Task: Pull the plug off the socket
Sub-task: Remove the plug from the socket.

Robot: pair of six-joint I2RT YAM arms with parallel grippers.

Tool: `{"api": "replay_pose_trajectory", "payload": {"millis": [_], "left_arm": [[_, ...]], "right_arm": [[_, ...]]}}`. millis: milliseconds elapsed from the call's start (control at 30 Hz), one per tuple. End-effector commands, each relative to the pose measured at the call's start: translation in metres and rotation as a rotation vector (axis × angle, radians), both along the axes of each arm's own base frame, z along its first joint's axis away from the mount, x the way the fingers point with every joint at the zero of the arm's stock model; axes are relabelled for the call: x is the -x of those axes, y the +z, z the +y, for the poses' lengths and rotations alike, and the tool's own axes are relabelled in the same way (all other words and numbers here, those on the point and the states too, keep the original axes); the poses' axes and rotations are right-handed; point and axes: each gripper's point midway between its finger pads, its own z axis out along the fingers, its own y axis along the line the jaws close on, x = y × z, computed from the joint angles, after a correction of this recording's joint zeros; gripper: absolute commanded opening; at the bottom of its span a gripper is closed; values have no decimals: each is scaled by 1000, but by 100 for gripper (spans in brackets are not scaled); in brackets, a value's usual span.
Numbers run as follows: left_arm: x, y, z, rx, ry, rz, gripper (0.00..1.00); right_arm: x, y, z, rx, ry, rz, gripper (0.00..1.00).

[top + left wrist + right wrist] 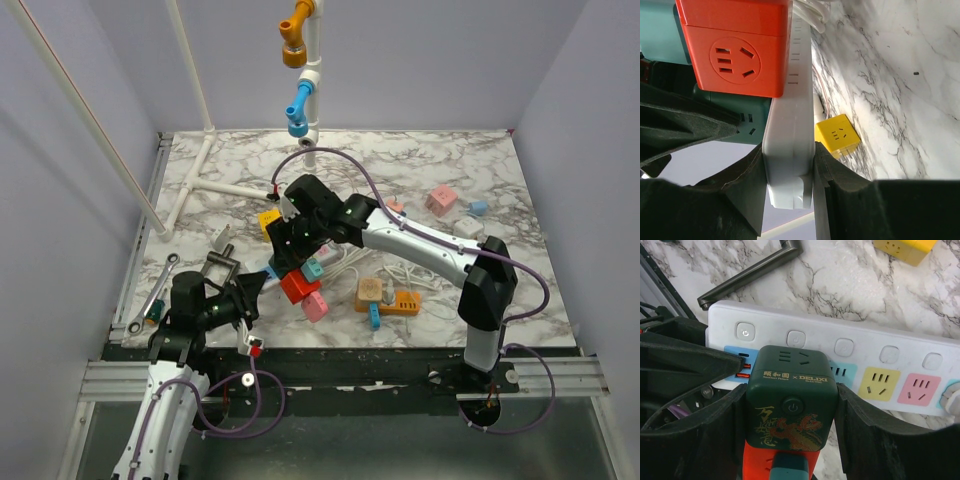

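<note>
A: Where is the long white power strip with the pastel outlets [865,335]?

B: Left of the middle of the grey-veined marble table [420,160], between the two arms. A row of round switches runs along one edge. The yellow outlet [882,383] and the pink outlet [920,389] next to it lie bare.

A: What is the left gripper [790,167] doing?

B: It is pinching one end of the white power strip. One black finger [747,190] is on the outlet face and the other is on the back (its wrist camera looks straight along the strip's narrow edge).

A: Is the plug in?

B: Yes. The dark green cube plug with a gold dragon print [792,385] sits on the strip at the blue end of the outlet row, just below the first two switches.

A: And the right gripper [790,395]?

B: It is closed on that dark green cube plug, with a black finger [855,425] touching each flank.

A: Is anything else attached?

B: A red-orange cube adapter [735,50] sits right against the green one, on the side nearer the right gripper's wrist. I cannot tell how the two join. A teal piece [790,467] shows in front of it.

A: What lies around them?

B: A small yellow cube adapter [268,220] lies on the table just beyond the strip, apart from it. A bent grey metal bar [750,267] lies near the switch end. A flat orange power strip [395,298] lies further right. A pink cube [441,198] sits well apart, toward the far right.
</note>
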Motion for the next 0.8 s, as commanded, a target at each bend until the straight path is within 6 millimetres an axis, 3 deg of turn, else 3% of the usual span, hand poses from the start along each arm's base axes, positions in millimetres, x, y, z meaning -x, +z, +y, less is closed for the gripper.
{"api": "replay_pose_trajectory", "payload": {"millis": [0,767], "left_arm": [[4,-10,-5,-169,-137,-194,0],[11,-72,11,-404,-175,-181,0]], "right_arm": [[-9,19,-13,9,-43,3,2],[-2,20,-44,50,-72,59,1]]}}
